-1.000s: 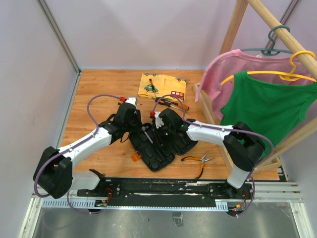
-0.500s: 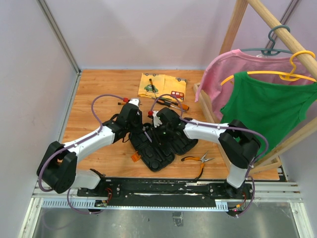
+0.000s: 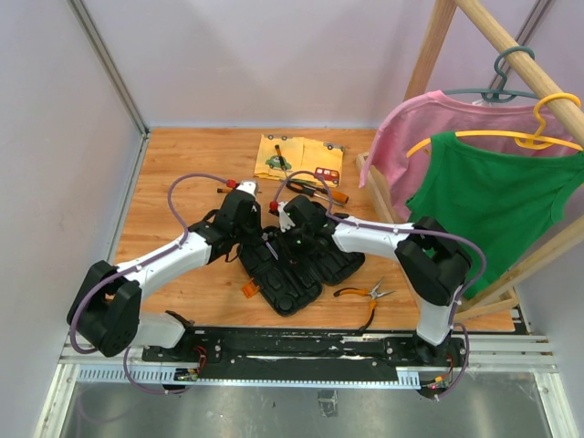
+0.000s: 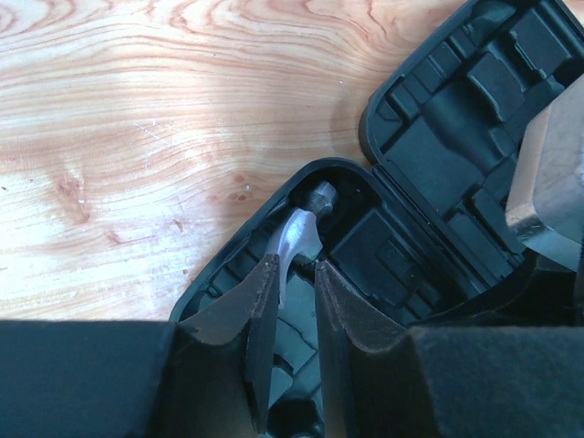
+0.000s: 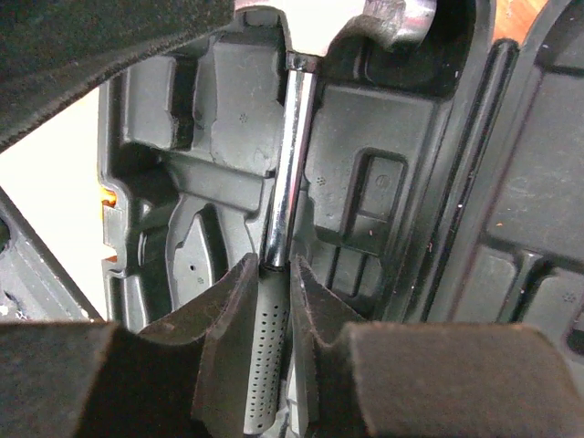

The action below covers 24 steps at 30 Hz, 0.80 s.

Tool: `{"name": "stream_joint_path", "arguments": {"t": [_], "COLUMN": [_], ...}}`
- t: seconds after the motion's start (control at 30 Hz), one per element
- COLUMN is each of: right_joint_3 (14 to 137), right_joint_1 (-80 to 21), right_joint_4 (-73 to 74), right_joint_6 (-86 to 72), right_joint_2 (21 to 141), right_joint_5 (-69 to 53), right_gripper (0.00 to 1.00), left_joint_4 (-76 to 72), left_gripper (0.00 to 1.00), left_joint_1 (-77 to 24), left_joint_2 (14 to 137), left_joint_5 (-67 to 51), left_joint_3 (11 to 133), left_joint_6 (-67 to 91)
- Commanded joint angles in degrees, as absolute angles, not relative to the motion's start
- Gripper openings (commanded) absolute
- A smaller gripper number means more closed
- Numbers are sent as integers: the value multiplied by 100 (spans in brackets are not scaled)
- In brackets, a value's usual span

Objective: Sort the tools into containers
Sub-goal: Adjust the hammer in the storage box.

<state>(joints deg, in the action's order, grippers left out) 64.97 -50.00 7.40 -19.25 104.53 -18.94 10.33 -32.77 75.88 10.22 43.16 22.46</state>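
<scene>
The hammer (image 5: 285, 155) lies along the open tool case (image 5: 383, 137). The right claw (image 5: 274, 266) clamps its handle, the left claw (image 4: 297, 267) is still part open around its head.

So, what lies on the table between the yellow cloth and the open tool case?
Orange-and-black-handled screwdrivers lie there, close to the yellow cloth, as the top view shows.

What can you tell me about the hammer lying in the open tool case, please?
The hammer looks like polished steel: a curved claw and a blunt face at the head, a straight bright shaft, then a dark grip dotted with small holes. It lies in a moulded slot of the open black case, with its head in a rounded corner. The left gripper is still part open around the claw, and the right gripper clamps the top of the grip.
</scene>
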Motion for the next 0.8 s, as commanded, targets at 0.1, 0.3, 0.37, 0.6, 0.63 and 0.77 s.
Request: {"name": "stream_joint_path", "arguments": {"t": [0.1, 0.3, 0.37, 0.6, 0.63, 0.77], "right_joint_3": [6573, 6518, 6500, 6477, 6474, 6468], "right_joint_1": [-5099, -5103, -5100, -5100, -5103, -5106], "right_joint_4": [844, 835, 844, 844, 845, 870], "right_joint_6": [-1917, -1955, -1968, -2006, -2012, -2020], "right_joint_2": [10599, 10608, 10613, 10646, 10652, 10632], "right_joint_5": [-1826, -1846, -1850, -1928, -1933, -1925], "right_gripper": [18, 13, 11, 10, 10, 9], "left_joint_4": [822, 890, 921, 916, 914, 932], "left_gripper": [23, 18, 17, 16, 15, 14], "left_joint_1": [-3425, -3462, -3478, -3497, -3498, -3506], "left_joint_2": [7735, 7934, 7953, 8032, 8059, 8137], "left_joint_5": [1007, 1199, 1282, 1414, 1415, 1461], "left_joint_3": [4319, 4303, 4267, 4123, 4115, 4082], "left_joint_6": [2129, 2157, 2166, 2214, 2218, 2241]}}
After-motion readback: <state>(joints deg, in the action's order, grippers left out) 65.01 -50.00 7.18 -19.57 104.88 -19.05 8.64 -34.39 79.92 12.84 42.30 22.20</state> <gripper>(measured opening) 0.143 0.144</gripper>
